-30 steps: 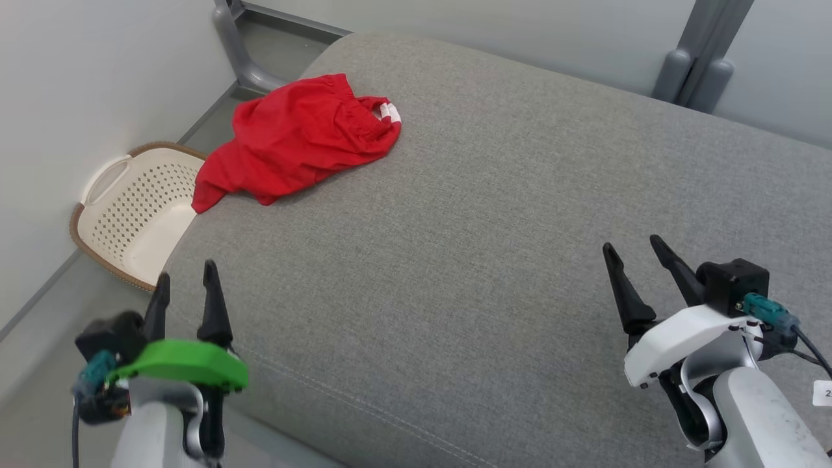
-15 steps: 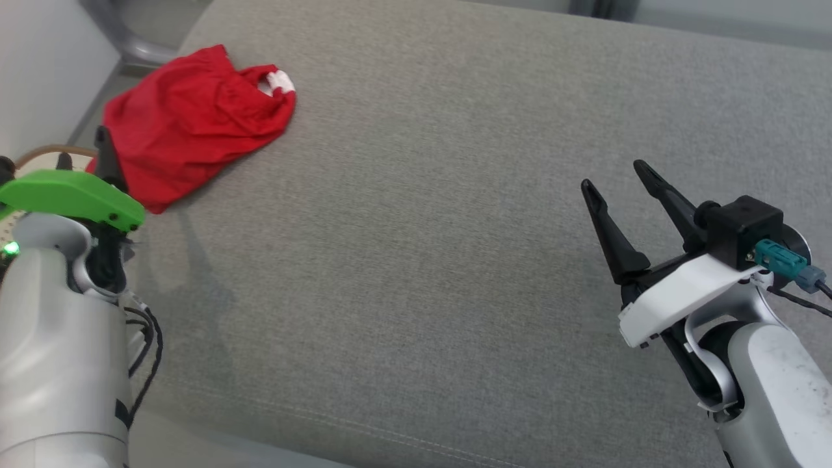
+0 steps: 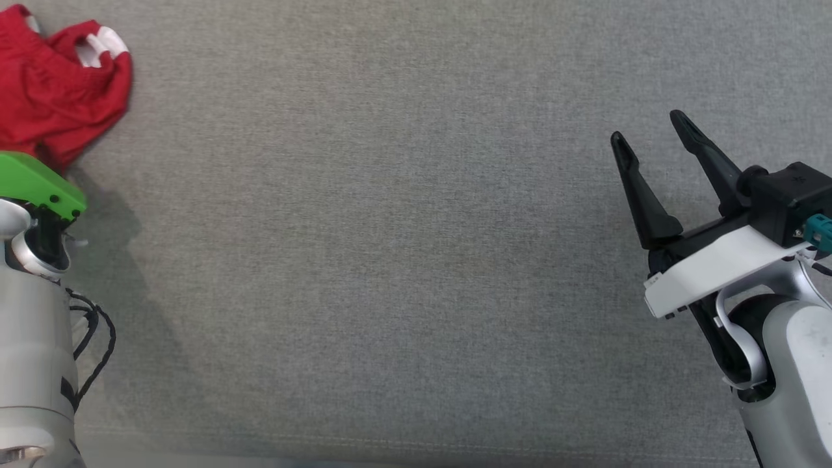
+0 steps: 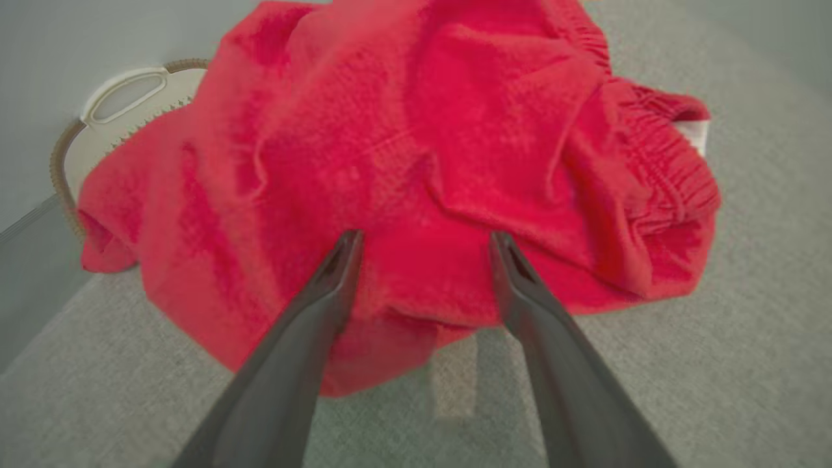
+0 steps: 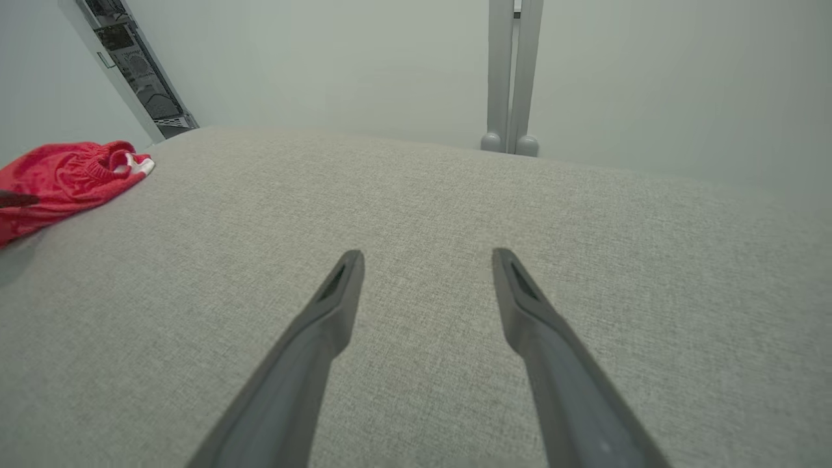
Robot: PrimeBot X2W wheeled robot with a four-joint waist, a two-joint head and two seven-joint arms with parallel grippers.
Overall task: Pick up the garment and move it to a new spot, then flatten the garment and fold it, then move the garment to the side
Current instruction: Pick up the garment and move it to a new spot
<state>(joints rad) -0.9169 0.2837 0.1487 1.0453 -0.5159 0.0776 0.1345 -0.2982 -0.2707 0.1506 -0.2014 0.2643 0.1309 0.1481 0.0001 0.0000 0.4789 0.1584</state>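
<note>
The garment [image 4: 416, 143] is a crumpled red piece with an elastic waistband and a white label. It lies on the grey cushion [image 3: 390, 227], at the top left corner of the head view [image 3: 58, 84]. My left gripper [image 4: 424, 237] is open, its two fingertips spread just over the garment's near edge with nothing between them. In the head view its green wrist cover [image 3: 36, 185] hides the fingers. My right gripper [image 3: 645, 128] is open and empty above bare cushion, far to the right of the garment [image 5: 58, 179]; its fingers [image 5: 338, 305] point across the cushion.
A cream perforated basket [image 4: 123, 97] sits on the floor beyond the garment, off the cushion's left edge. Two grey posts [image 5: 510, 78] stand against the wall behind the cushion. A dark slanted rack [image 5: 130, 71] stands at the far left.
The head camera has tilted down and swung right, so the whole picture shifted. My left arm has reached forward to the garment's near edge. Both grippers stay open.
</note>
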